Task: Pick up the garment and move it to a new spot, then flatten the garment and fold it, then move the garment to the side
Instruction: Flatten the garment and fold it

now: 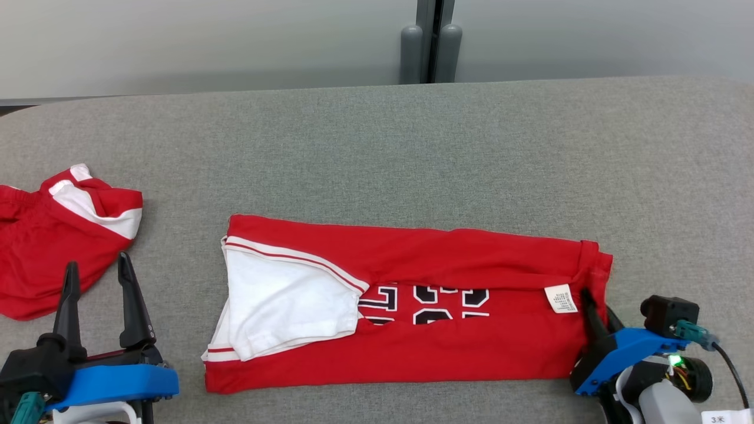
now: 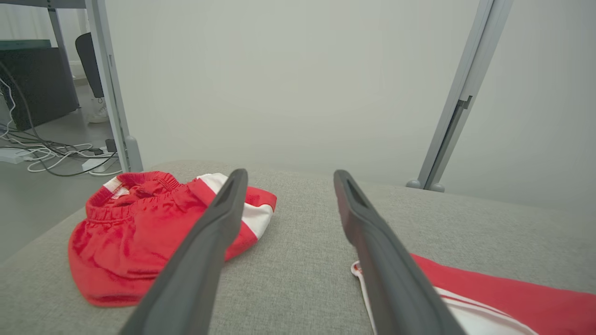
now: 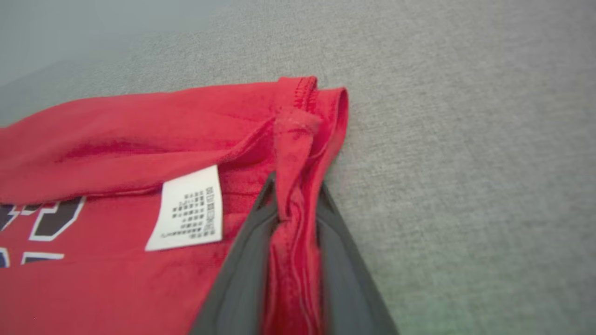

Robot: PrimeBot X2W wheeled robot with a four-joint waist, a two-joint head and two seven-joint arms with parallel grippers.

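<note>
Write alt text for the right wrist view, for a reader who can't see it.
The right gripper has its dark jaws closed on the bunched hem of a red jersey lying on a grey fabric table. A white care label sits on the jersey just left of the jaws, with bits of black-and-white numerals at the left edge.

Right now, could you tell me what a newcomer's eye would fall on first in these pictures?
The red jersey lies folded across the middle of the grey table, its white panel and black numerals showing. At its right end the right gripper pinches a fold beside the white label. A second red garment sits crumpled at the table's left, beyond the open left gripper.
</note>
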